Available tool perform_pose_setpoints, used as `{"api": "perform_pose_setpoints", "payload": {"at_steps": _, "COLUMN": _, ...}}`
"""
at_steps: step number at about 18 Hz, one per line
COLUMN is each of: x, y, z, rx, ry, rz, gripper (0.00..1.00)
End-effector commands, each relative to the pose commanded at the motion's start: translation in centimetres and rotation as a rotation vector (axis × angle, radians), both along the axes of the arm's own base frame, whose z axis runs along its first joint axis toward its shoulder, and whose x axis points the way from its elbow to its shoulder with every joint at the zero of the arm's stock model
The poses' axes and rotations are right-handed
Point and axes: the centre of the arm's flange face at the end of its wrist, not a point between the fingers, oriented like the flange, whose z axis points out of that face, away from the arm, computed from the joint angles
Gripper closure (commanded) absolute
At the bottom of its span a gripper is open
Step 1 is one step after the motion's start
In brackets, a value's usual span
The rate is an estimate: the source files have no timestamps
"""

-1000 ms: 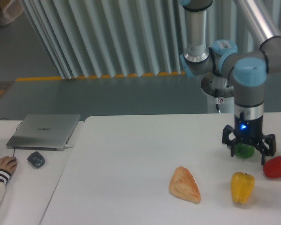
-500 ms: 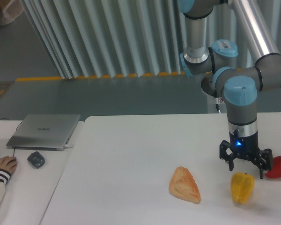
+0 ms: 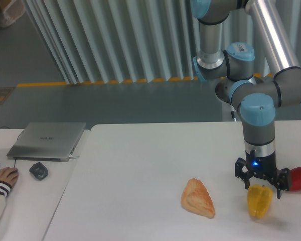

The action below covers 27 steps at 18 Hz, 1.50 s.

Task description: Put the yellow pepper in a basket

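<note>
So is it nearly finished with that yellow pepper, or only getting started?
Only getting started. The yellow pepper sits on the white table, not lifted. The gripper hangs just above it with its fingers spread, gripping nothing. What looks done is the lining up over the pepper. Left to do: lower, close on it, lift it and carry it to a basket, and no basket shows in this view.

The glossy yellow bell pepper (image 3: 259, 201) is sitting on the white table (image 3: 140, 165) near its front right. The black two-finger gripper (image 3: 258, 184) is hanging directly above it, fingers spread to either side of its top. The red pepper (image 3: 300, 179) is lying just right of the gripper (partly hidden behind it). The orange-tan wedge-shaped pastry (image 3: 197, 198) is resting left of the yellow pepper, apart from it. The grey laptop (image 3: 47, 140) is lying far left, with a small dark mouse (image 3: 38, 170) in front of it.
</note>
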Motion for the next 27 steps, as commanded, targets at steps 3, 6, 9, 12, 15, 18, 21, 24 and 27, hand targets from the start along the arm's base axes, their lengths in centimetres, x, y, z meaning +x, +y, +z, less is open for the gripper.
{"api": "perform_pose_setpoints", "payload": {"at_steps": 3, "x": -0.5, "y": 0.0, "z": -0.3, "rx": -0.001, "ry": -0.003, "rz": 0.004, "gripper": 0.0}}
{"api": "perform_pose_setpoints", "payload": {"at_steps": 6, "x": -0.6, "y": 0.0, "z": -1.4, "rx": -0.016, "ry": -0.015, "rz": 0.003, "gripper": 0.0}}
{"api": "perform_pose_setpoints", "payload": {"at_steps": 9, "x": -0.6, "y": 0.0, "z": -1.6, "rx": -0.016, "ry": -0.018, "rz": 0.004, "gripper": 0.0}}
{"api": "perform_pose_setpoints", "payload": {"at_steps": 12, "x": -0.7, "y": 0.1, "z": -2.3, "rx": -0.026, "ry": -0.026, "rz": -0.005, "gripper": 0.0}}
{"api": "perform_pose_setpoints", "payload": {"at_steps": 15, "x": -0.5, "y": 0.1, "z": -2.7, "rx": -0.037, "ry": -0.033, "rz": -0.006, "gripper": 0.69}}
{"api": "perform_pose_setpoints", "payload": {"at_steps": 18, "x": -0.7, "y": -0.2, "z": -0.9, "rx": -0.016, "ry": -0.022, "rz": -0.016, "gripper": 0.76}}
{"api": "perform_pose_setpoints", "payload": {"at_steps": 21, "x": -2.2, "y": -1.4, "z": 2.5, "rx": -0.018, "ry": -0.039, "rz": 0.007, "gripper": 0.76}}
{"api": "perform_pose_setpoints", "payload": {"at_steps": 24, "x": -2.5, "y": -3.1, "z": 5.4, "rx": -0.036, "ry": -0.069, "rz": -0.104, "gripper": 0.76}}
{"api": "perform_pose_setpoints", "payload": {"at_steps": 27, "x": -3.5, "y": -5.1, "z": 7.1, "rx": -0.059, "ry": -0.06, "rz": -0.24, "gripper": 0.76}}
